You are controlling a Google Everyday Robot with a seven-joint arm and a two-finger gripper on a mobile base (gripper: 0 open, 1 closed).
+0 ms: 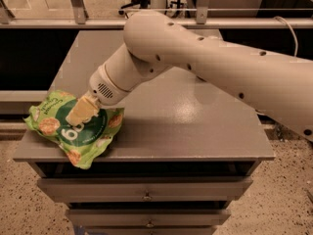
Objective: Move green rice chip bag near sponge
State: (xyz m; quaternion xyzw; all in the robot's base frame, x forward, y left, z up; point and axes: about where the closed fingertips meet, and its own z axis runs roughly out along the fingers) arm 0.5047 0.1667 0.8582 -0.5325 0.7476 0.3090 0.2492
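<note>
camera view: hand (pixel 81 111) on green rice chip bag (pixel 84 136).

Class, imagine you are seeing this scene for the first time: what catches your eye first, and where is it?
The bulky white robot arm stretches from the right across the grey cabinet top. Its hand is down on the bright green rice chip bag, which lies at the front left corner and overhangs the edge. No sponge is in view.
</note>
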